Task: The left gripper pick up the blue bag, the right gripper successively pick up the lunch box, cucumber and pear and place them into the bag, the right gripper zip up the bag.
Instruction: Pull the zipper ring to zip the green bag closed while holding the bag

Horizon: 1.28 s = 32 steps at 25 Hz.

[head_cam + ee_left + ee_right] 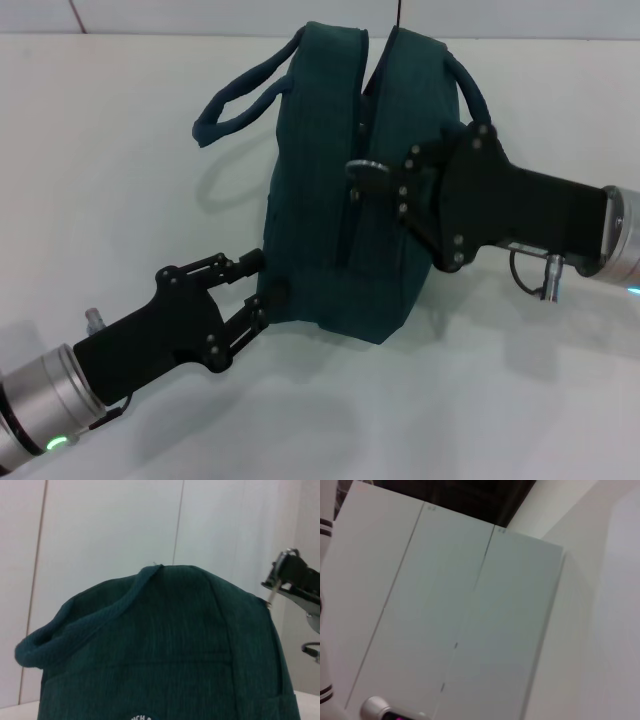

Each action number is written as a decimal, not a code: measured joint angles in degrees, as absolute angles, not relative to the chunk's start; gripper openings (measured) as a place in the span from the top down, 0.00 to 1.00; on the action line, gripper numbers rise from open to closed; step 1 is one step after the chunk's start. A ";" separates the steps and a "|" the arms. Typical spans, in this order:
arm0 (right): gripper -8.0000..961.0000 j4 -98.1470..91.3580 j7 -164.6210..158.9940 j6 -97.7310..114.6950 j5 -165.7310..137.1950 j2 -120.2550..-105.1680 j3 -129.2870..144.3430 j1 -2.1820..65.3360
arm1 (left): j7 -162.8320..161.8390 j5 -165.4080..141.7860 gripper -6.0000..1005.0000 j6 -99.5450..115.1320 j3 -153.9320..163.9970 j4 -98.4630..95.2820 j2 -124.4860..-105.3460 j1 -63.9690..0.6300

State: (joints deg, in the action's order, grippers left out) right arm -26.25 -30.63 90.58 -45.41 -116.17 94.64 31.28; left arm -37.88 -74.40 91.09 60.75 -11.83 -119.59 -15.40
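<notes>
Here we read little writing: in the left wrist view a round badge low on the blue bag (165, 650) shows only the white letters "NCH", the rest cut off. In the head view the blue bag (330, 200) stands upright on the white table (100, 150), which we take as our landmark: the bag sits about mid-table, its long axis running from the near edge toward the far wall, its zipper seam facing up and toward us, and its two loop handles (240, 95) arching off the far upper end to either side. The left gripper (262, 288) comes in low over the table's near left part, its two fingers still mostly open and closing on the bag's lower near corner. The right gripper (372, 176) reaches in from the table's right side at the height of the bag's upper half, its fingers closed together on the silver ring pull (365, 168) on the seam; the left wrist view shows the same pull (272, 592) hanging from those fingers beside the bag's top. The right wrist view shows mostly white wall panels (470, 620).
</notes>
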 joint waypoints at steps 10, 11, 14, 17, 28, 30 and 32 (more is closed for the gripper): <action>0.98 -25.31 -30.56 90.48 -37.52 -116.18 94.56 29.35 | -33.48 -75.37 0.79 90.43 65.07 -11.95 -119.51 -16.16; 0.98 -25.15 -30.56 90.48 -36.65 -116.18 94.43 29.17 | -33.48 -75.46 0.81 90.28 65.10 -11.93 -119.51 -16.21; 0.98 -24.50 -30.55 90.48 -34.02 -116.18 94.16 28.73 | -33.47 -75.52 0.86 90.16 65.12 -11.81 -119.47 -16.29; 0.98 -23.96 -29.54 90.48 -31.29 -116.18 94.01 27.97 | -33.48 -76.24 0.90 89.89 65.12 -12.04 -119.39 -16.37; 0.98 -24.56 -20.44 91.72 -25.37 -116.17 99.84 25.59 | -32.79 -74.14 0.92 92.86 64.53 -11.80 -119.73 -15.90; 0.98 -24.58 -18.78 91.71 -23.11 -116.17 102.07 25.54 | -31.97 -72.29 0.86 93.83 64.41 -11.38 -119.99 -15.51; 0.98 -24.61 -16.78 91.58 -21.05 -116.18 104.34 25.51 | -31.19 -69.44 0.80 95.50 64.52 -10.49 -120.26 -15.37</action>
State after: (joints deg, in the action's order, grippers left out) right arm -24.61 -16.78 91.58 -21.05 -116.18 104.34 25.51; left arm -31.19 -69.44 95.50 64.52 -10.49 -120.26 -15.37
